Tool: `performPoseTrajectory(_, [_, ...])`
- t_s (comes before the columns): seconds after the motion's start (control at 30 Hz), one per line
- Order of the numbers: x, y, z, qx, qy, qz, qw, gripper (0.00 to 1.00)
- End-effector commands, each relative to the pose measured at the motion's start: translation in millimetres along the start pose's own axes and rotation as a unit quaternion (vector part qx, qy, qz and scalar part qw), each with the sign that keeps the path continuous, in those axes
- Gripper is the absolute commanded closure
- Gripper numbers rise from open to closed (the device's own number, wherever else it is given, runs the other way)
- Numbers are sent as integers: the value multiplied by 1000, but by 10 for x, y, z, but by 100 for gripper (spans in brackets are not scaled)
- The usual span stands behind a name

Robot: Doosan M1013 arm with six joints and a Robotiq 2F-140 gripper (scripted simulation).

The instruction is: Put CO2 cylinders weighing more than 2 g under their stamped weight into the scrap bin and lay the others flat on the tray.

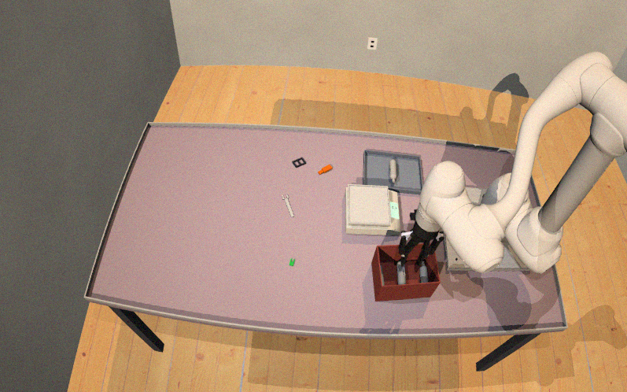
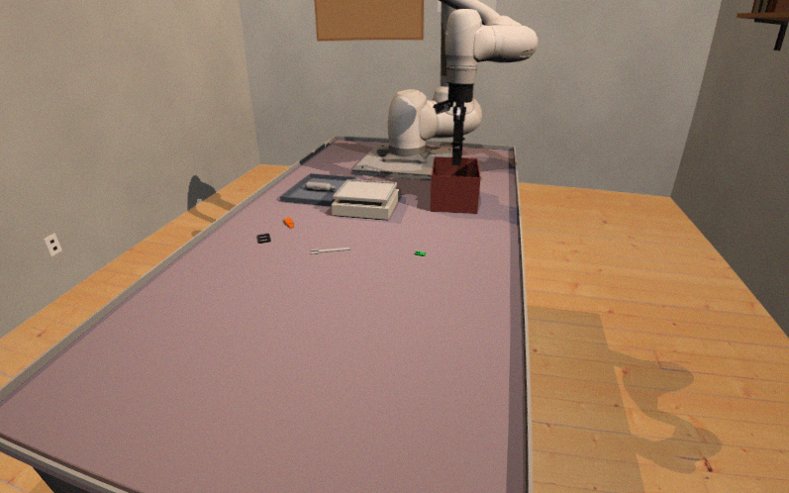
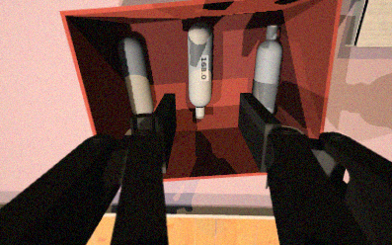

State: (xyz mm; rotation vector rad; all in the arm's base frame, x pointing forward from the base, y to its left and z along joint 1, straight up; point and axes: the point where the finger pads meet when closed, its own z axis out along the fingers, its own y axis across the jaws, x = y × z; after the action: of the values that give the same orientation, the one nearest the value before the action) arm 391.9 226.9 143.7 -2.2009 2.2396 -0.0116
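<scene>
The red scrap bin (image 3: pixel 200 89) stands near the table's right front, seen also in the top view (image 1: pixel 405 277) and the exterior view (image 2: pixel 454 184). Three CO2 cylinders are inside it: one on the left (image 3: pixel 136 74), a middle one stamped 168.0 (image 3: pixel 199 69), and one on the right (image 3: pixel 267 69). My gripper (image 3: pixel 207 110) hangs just above the bin's rim (image 1: pixel 415 253), open, with nothing between the fingers. The 168.0 cylinder is below them and apart from them. Another cylinder (image 1: pixel 392 168) lies flat in the grey tray (image 1: pixel 388 170).
The scale (image 1: pixel 371 209) stands between the tray and the bin. An orange piece (image 1: pixel 325 169), a black part (image 1: pixel 298 162), a small wrench (image 1: pixel 288 205) and a green clip (image 1: pixel 292 263) lie mid-table. The arm's base sits right of the bin.
</scene>
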Motion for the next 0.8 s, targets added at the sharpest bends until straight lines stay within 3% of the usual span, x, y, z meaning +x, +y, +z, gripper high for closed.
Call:
performPoseTrajectory(0.0, [-2, -2, -4, 0, 0, 0, 1000, 61])
performPoseTrajectory(0.57, [-2, -2, -18, 0, 0, 0, 1000, 61])
performPoseTrajectory(0.77, [-2, -2, -107, 0, 0, 0, 1000, 61])
